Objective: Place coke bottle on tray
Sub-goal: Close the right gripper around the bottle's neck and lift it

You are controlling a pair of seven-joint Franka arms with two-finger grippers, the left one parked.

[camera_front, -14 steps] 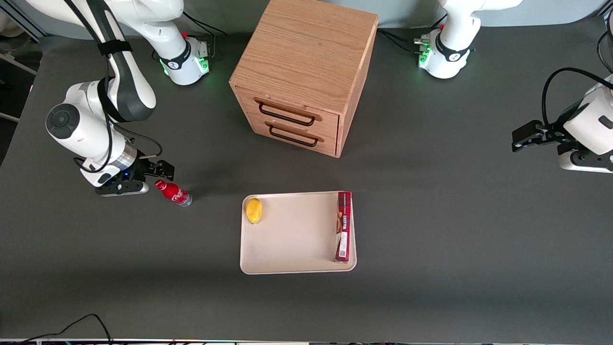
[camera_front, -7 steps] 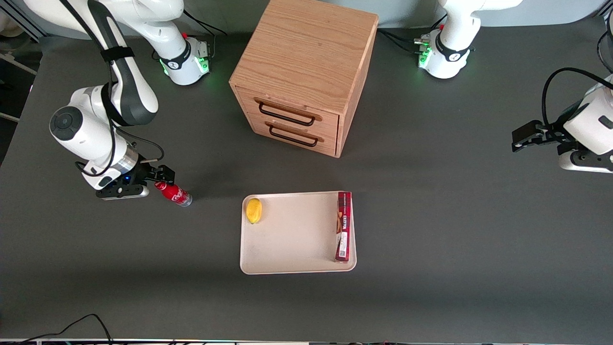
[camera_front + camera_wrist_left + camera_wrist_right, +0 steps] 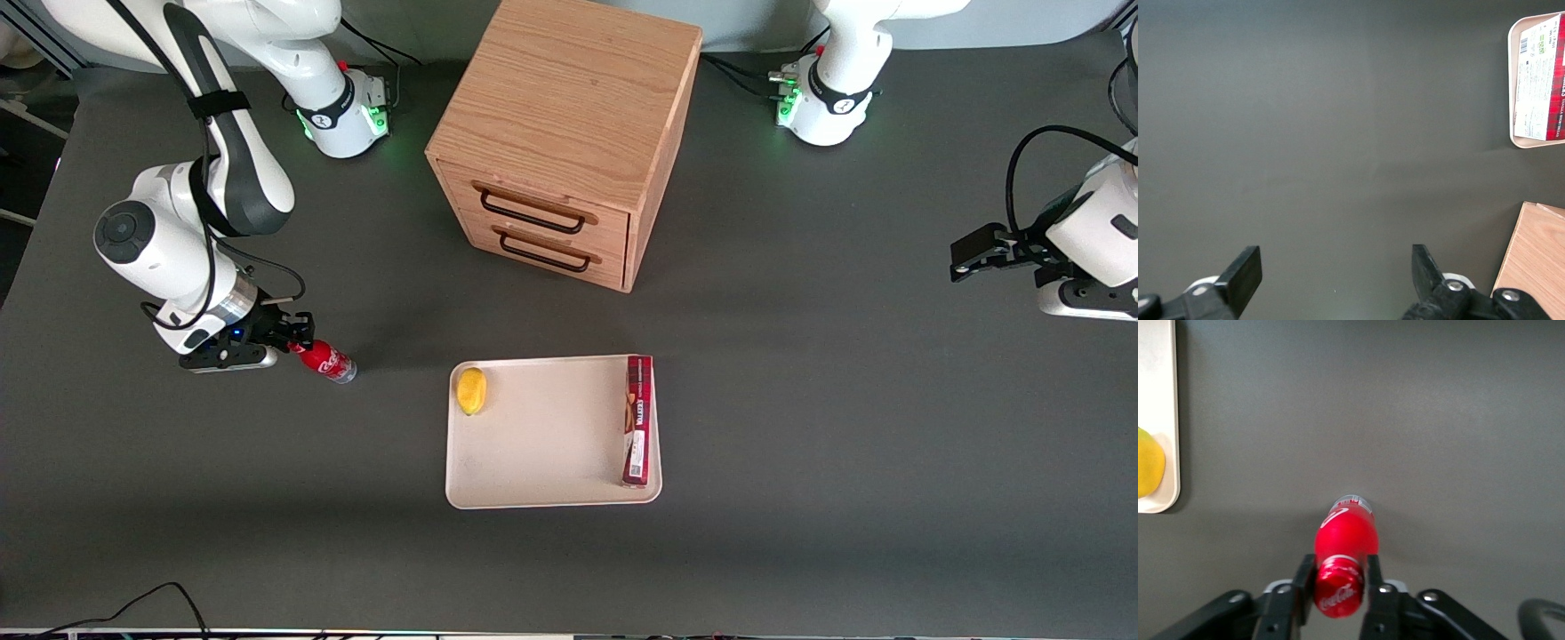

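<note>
The coke bottle [image 3: 1344,547] looks glossy red, the cabinet [image 3: 563,133] is grained wood, the tray [image 3: 542,444] matt cream, the surface [image 3: 845,400] matt grey.

The dark grey table [image 3: 800,400] carries the tray [image 3: 542,444], coke bottle [image 3: 325,359] and wooden drawer cabinet [image 3: 560,142]

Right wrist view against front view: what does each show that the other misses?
Only the right wrist view shows the gripper fingers pressed against both sides of the coke bottle at its cap end.

Only the front view shows the whole tray, the red box on it, and the wooden drawer cabinet.

Both show the bottle standing on the dark table, not on the tray, and the lemon at the tray's edge.
</note>
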